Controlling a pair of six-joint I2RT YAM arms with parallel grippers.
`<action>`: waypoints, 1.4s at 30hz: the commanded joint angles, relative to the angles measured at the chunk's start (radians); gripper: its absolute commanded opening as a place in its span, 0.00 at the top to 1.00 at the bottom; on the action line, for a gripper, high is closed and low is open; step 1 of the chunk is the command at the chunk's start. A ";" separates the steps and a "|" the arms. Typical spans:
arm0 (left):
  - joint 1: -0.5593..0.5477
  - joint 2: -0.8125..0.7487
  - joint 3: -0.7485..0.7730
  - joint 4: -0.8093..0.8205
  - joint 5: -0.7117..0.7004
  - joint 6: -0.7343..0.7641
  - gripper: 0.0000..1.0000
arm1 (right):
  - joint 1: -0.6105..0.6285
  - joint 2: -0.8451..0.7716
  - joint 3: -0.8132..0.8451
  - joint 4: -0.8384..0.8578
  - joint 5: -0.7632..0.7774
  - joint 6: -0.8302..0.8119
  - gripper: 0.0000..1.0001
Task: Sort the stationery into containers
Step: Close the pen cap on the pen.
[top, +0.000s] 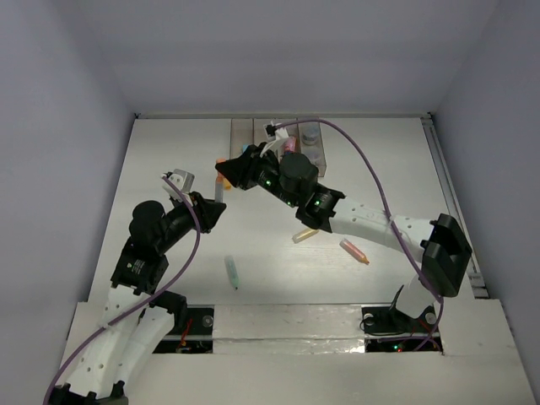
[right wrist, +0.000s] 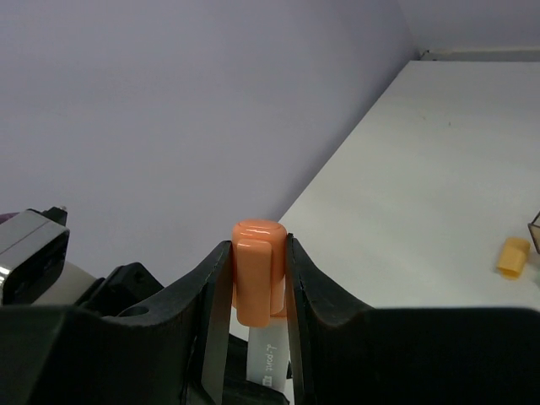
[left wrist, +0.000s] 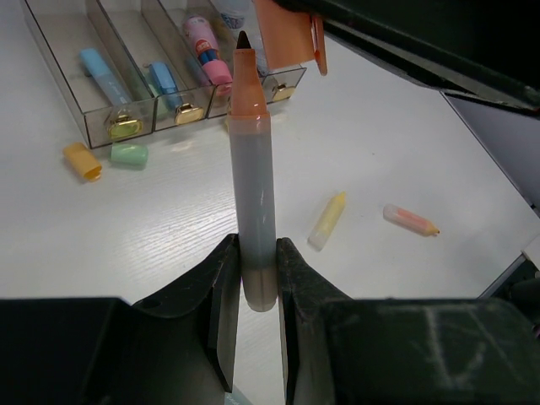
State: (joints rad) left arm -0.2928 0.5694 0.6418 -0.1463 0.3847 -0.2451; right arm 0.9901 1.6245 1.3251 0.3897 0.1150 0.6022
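Note:
My left gripper [left wrist: 259, 278] is shut on the lower end of a grey marker [left wrist: 255, 194] whose orange tip is bare and points up. My right gripper [right wrist: 260, 278] is shut on the orange cap [right wrist: 258, 270], which hangs just right of the marker's tip in the left wrist view [left wrist: 291, 34], close but apart. In the top view both grippers meet left of the table's middle, with the marker [top: 218, 193] between them. The clear bins [left wrist: 101, 80] hold blue and pink markers. The bins also stand at the back of the table in the top view [top: 245, 135].
An orange cap [left wrist: 82, 160] and a green cap [left wrist: 129, 153] lie in front of the bins. A yellow marker [top: 305, 235], a pink-orange marker [top: 354, 251] and a green marker [top: 231, 271] lie loose on the table. Walls enclose the table on three sides.

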 commanded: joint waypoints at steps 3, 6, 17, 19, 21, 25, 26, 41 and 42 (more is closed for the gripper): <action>0.003 -0.006 0.025 0.054 0.008 -0.006 1.00 | 0.007 -0.006 0.063 0.064 0.025 -0.008 0.98; 0.003 -0.005 0.025 0.056 0.011 -0.008 1.00 | 0.007 0.003 0.072 0.066 0.041 -0.016 0.97; 0.003 -0.009 0.025 0.056 0.014 -0.008 1.00 | 0.007 0.075 0.125 0.029 0.058 -0.035 0.96; 0.003 -0.014 0.027 0.054 0.005 -0.006 1.00 | 0.007 0.074 0.120 0.028 0.063 -0.035 0.96; 0.003 -0.019 0.027 0.051 0.000 -0.006 1.00 | 0.016 0.072 0.106 0.028 0.068 -0.035 0.96; 0.003 -0.025 0.027 0.050 -0.010 -0.006 1.00 | 0.016 0.063 0.091 0.031 0.075 -0.035 0.96; 0.003 -0.023 0.029 0.050 -0.012 -0.006 1.00 | 0.016 0.060 0.088 0.032 0.077 -0.036 0.96; 0.003 -0.013 0.029 0.048 -0.009 -0.006 1.00 | 0.035 0.017 0.068 0.044 0.097 -0.056 0.96; 0.003 -0.011 0.029 0.048 -0.010 -0.008 1.00 | 0.035 0.018 0.069 0.041 0.095 -0.056 0.96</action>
State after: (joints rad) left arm -0.2928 0.5545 0.6418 -0.1490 0.3698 -0.2455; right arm 1.0111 1.6863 1.3918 0.3897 0.1917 0.5663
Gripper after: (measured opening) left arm 0.156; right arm 0.329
